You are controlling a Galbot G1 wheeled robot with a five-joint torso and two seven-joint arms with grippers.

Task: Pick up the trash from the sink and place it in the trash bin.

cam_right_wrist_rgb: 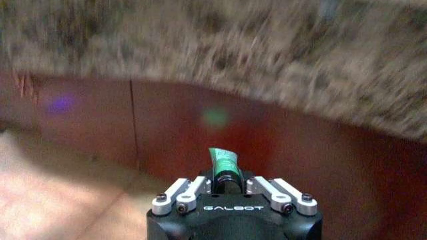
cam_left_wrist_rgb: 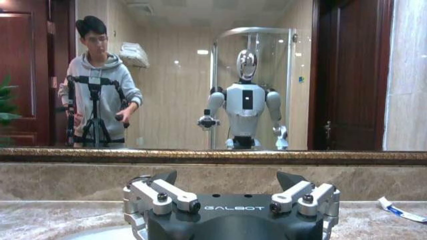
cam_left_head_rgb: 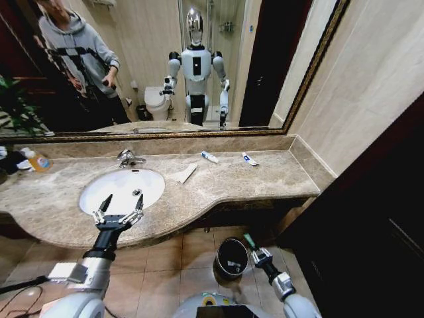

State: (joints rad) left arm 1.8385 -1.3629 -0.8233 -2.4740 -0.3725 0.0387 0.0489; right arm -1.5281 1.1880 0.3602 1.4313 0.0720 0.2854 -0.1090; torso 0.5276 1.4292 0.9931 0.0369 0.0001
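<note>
bathroom | sink (cam_left_head_rgb: 106,192); mirror (cam_left_head_rgb: 165,66); marble counter (cam_left_head_rgb: 252,179); reflected toilet (cam_left_head_rgb: 157,101)

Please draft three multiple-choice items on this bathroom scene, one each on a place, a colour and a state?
1. Where is the trash bin?
A. on the floor below the counter
B. inside the sink
C. on the counter

2. What colour is the tube in the right gripper?
A. red
B. green
C. yellow

3. How is the left gripper?
A. shut on a tube
B. shut on paper
C. open over the sink's near edge

Answers:
1 A, it stands on the floor tiles under the counter edge.
2 B, a green tip sticks out between the fingers.
3 C, its fingers are spread and hold nothing.
</note>
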